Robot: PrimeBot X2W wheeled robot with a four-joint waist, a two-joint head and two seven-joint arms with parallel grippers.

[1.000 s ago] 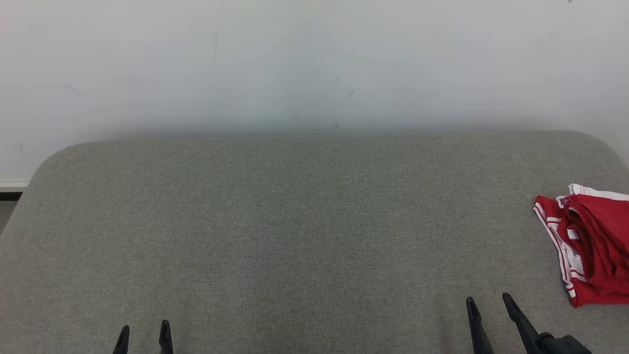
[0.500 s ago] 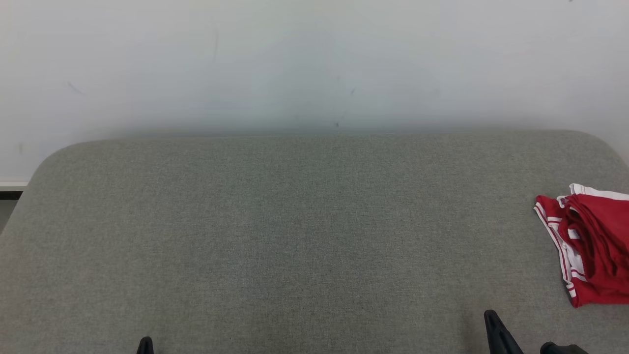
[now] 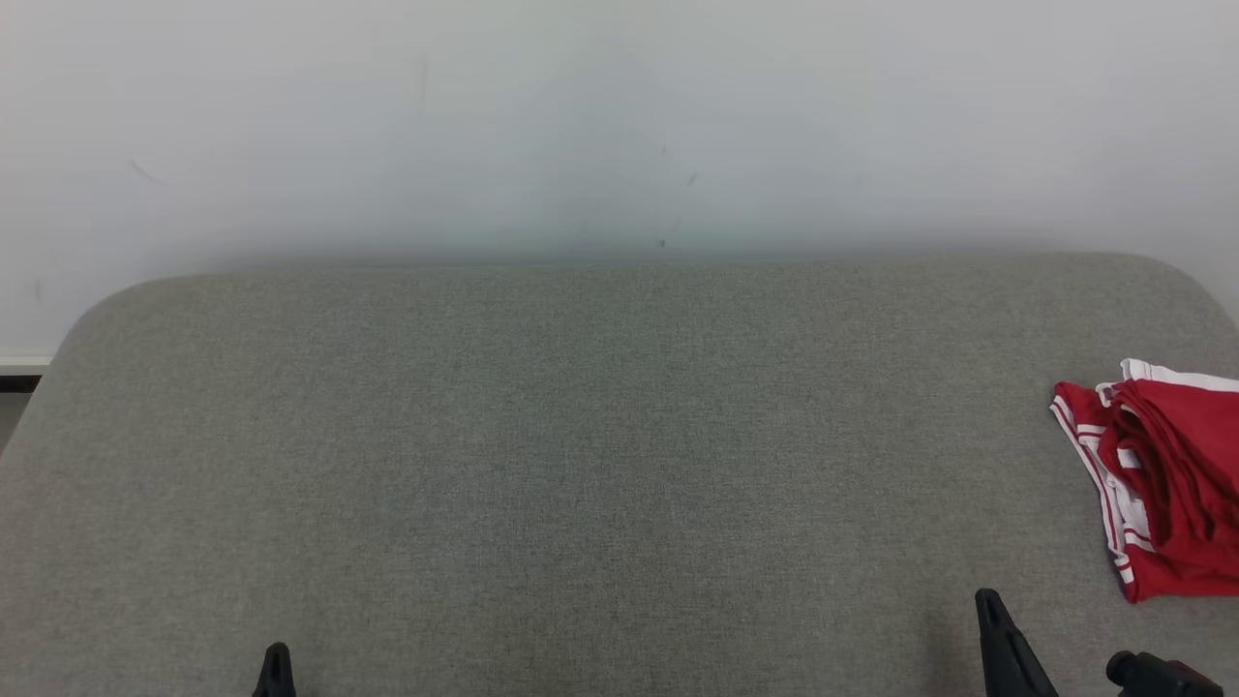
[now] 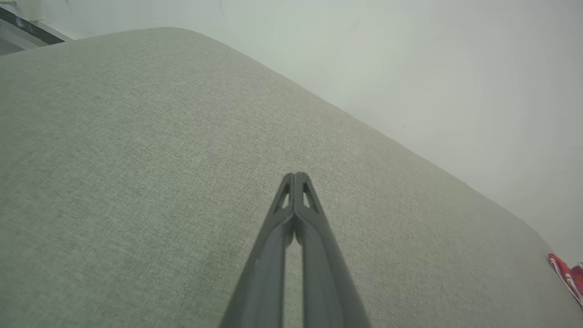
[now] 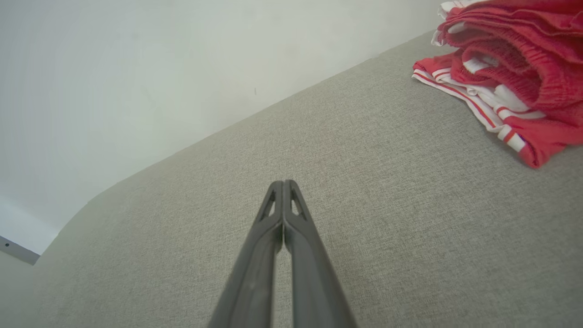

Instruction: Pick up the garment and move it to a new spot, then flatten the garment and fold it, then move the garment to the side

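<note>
The garment (image 3: pixel 1162 484) is a red piece with white stripes, folded in a small stack at the right edge of the grey padded surface (image 3: pixel 600 436). The right wrist view has the garment (image 5: pixel 510 77) at its upper right, the left wrist view a sliver of the garment (image 4: pixel 567 278) at its far right. My right gripper (image 3: pixel 989 605) is shut and empty at the lower right, left of and nearer than the garment. In its own view the right gripper (image 5: pixel 283 183) has its fingertips pressed together. My left gripper (image 3: pixel 277 654) is shut and empty at the lower left; its tips in its own view, the left gripper (image 4: pixel 295 175), touch.
A plain white wall (image 3: pixel 619 116) rises right behind the padded surface. The surface has rounded far corners; a dark strip of floor edge (image 3: pixel 19 384) shows past its left side. The broad middle of the cushion is bare grey fabric.
Both grippers have gone from open to shut. Both dropped lower in the head view, then rose slightly, the right one also shifting right. The garment has not moved.
</note>
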